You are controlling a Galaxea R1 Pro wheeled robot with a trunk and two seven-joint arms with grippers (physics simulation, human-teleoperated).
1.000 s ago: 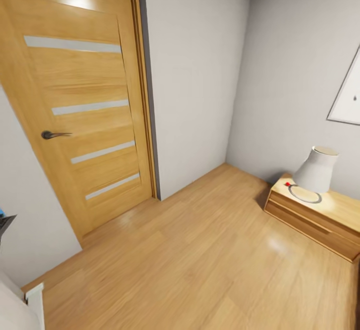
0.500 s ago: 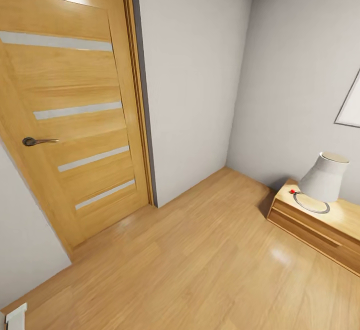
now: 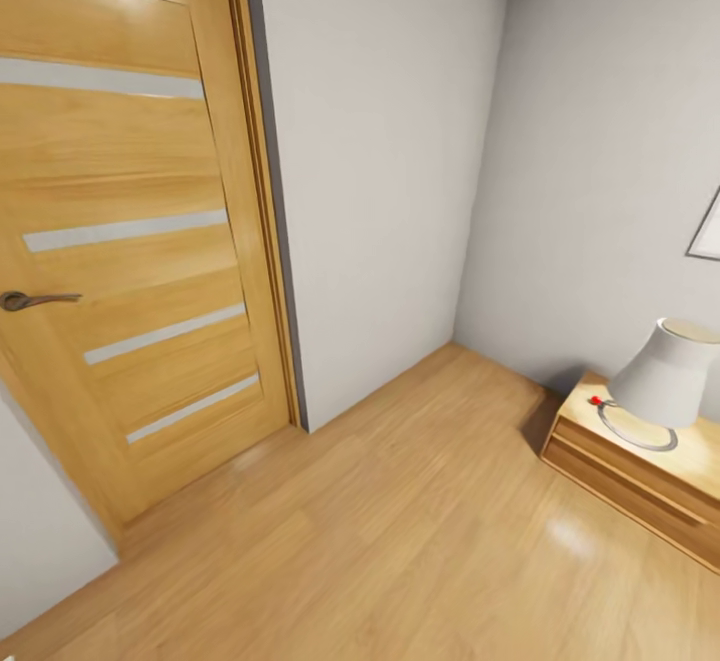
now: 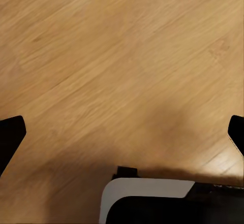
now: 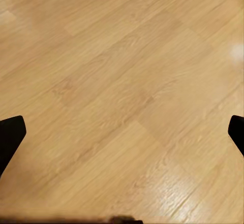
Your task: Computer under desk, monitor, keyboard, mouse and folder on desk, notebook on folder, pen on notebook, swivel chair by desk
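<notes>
Item: left gripper (image 4: 122, 132), fingers spread wide, nothing between them; bare wooden floor (image 4: 122, 56) beneath. Item: right gripper (image 5: 122, 132), likewise released and empty over floor. Item: closed wooden door (image 3: 120, 231) and low bedside cabinet (image 3: 640, 461) with lamp (image 3: 665, 376) ahead of you. Desk, folder, chair: whereabouts, heading and long axis cannot be told here. Risk, as a judgement: drive on and your base may clip the cabinet.

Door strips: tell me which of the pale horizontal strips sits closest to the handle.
The second strip from the top on the wooden door; it runs just above the dark handle, nearer than the other three.
</notes>
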